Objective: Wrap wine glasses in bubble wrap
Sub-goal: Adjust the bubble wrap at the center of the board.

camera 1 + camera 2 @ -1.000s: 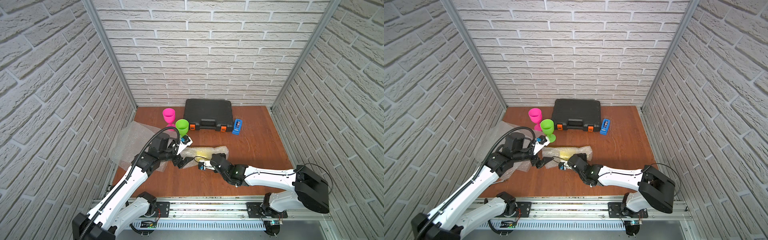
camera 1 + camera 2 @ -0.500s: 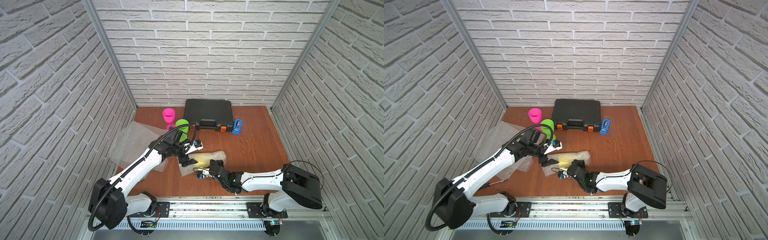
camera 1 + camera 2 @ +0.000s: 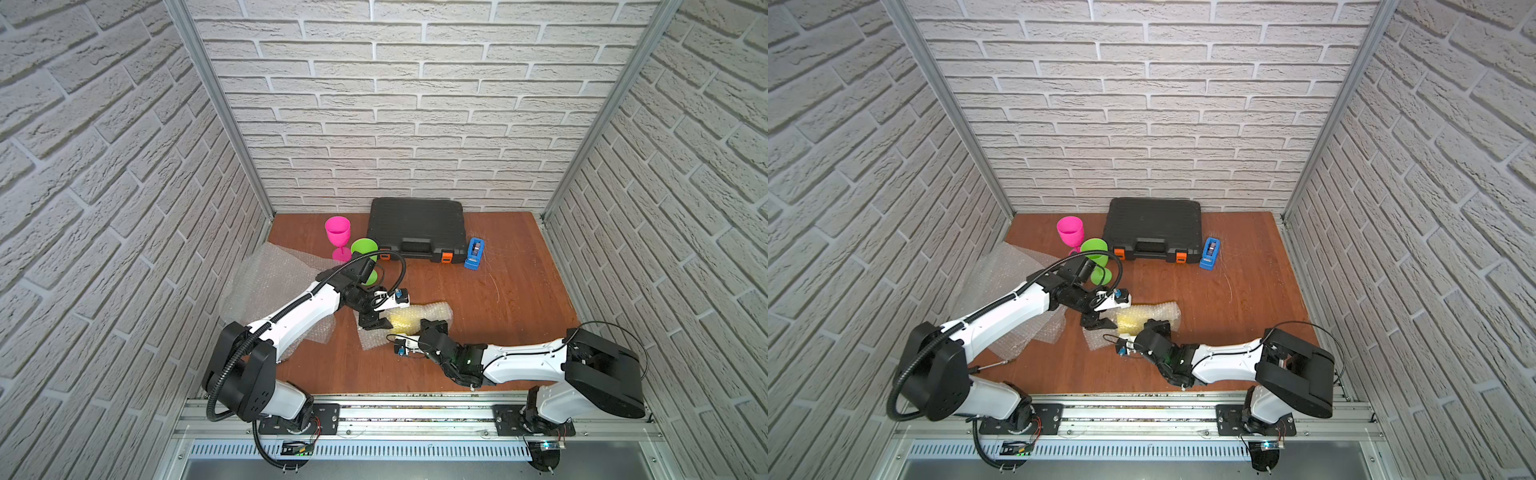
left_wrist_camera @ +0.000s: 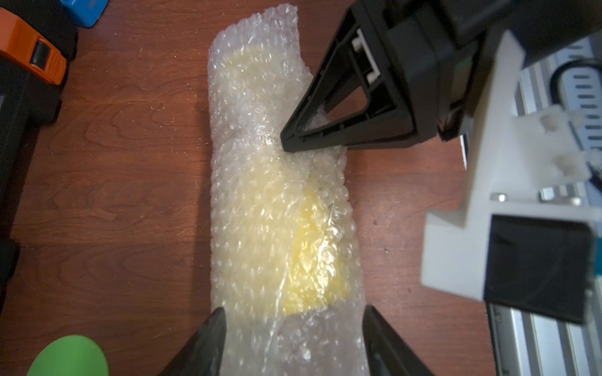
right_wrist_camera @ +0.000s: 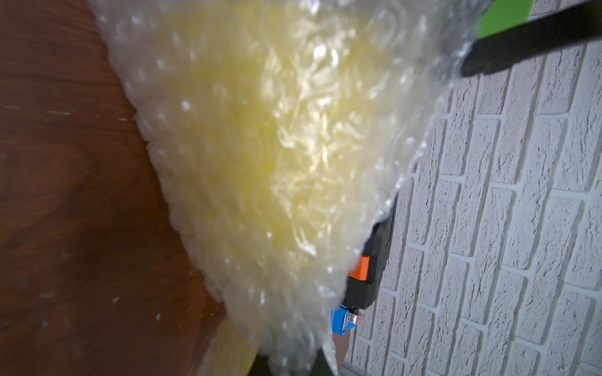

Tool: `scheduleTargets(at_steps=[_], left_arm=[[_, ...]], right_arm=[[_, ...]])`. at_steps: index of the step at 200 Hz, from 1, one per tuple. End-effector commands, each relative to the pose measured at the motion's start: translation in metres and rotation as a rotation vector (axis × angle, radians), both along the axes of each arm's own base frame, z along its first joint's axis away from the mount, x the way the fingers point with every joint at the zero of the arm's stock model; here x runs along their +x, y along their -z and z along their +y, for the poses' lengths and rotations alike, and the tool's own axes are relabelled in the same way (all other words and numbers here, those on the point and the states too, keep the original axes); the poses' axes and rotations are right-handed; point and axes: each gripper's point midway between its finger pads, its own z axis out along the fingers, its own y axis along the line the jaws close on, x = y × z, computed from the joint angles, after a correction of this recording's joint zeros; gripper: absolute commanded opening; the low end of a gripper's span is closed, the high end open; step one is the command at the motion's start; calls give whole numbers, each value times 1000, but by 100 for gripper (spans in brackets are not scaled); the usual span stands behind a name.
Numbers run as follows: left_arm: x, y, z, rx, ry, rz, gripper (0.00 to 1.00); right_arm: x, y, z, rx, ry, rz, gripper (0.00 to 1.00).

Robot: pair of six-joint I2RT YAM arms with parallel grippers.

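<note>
- As two arms close in on one of three wine glasses, a top view shows the yellow goblet (image 3: 400,325) lying on its side inside a roll of bubble wrap (image 3: 434,311), mid-frame on the table (image 3: 519,299). The roll's long axis runs from lower left to upper right. The left gripper (image 3: 374,323) sits at the lower-left end and the right gripper (image 3: 434,328) against the roll's lower edge, further along. Both are at the bundle. The pink goblet (image 3: 337,235) and green goblet (image 3: 364,249) stand bare toward the upper left.
- Seen from the left wrist, the roll runs straight out from between the left gripper's fingers (image 4: 205,351). They stand apart astride its near end, one on each side; whether they press the wrap cannot be told. The brightest yellow, apparently the bowl, lies nearest these fingers. A paler disc, likely the foot, shows at the far end, so the goblet seems to point bowl-first at the left gripper. The right gripper's closed tips meet the wrap at the narrow waist between.
- Seen from the right wrist, blurred wrap and yellow fill the frame. Crinkled film runs in between the right gripper's closed fingers, which appear to pinch wrap, not goblet. The next squeeze looks to be the left gripper's, across the roll's short axis.
</note>
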Motion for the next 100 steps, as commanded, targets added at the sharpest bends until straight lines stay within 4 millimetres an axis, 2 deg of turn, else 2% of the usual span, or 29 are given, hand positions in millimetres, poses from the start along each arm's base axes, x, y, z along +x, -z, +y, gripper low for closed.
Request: scheduleTargets(at_steps=[1, 50, 100], left_arm=[[-1, 11, 5, 52, 17, -11, 56], [2, 14, 5, 56, 15, -13, 38], [-5, 17, 4, 65, 40, 27, 22]], right_arm=[[-1, -12, 2, 68, 18, -14, 3], [-1, -11, 4, 76, 21, -8, 3], [-1, -10, 3, 82, 27, -3, 3]])
